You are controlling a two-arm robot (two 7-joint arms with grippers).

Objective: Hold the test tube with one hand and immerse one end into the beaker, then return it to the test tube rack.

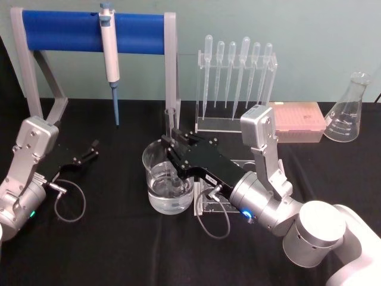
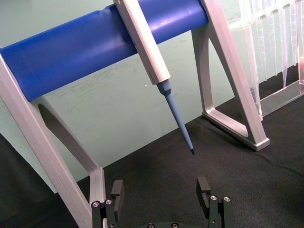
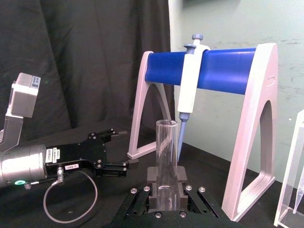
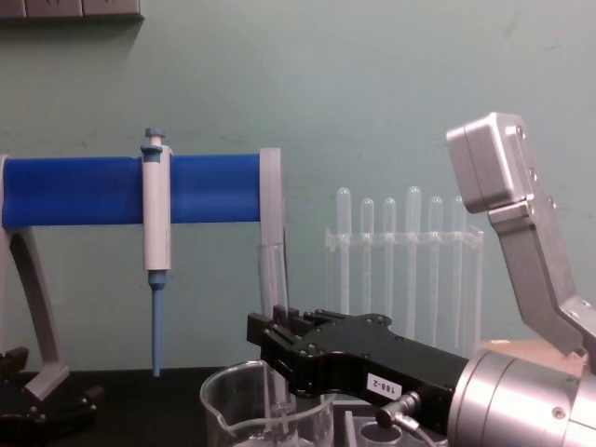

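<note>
My right gripper [image 1: 174,140] clamps the test tube [image 1: 169,122], dipped in the beaker [image 1: 149,179]; racking remains. Left gripper [image 1: 92,150], beaker's nine o'clock, gapes idle.

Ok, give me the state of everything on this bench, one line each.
Wide clear glass beaker: upright, part-filled with clear liquid.
Long clear glass test tube: upright, gripped, lower end inside the beaker.
Right black gripper: shut on the test tube.
Left black gripper: open, empty, idle at left.
White-and-blue pipettor: hanging from the blue bar.
Thin plastic pipettes: standing in their clear rack.
</note>
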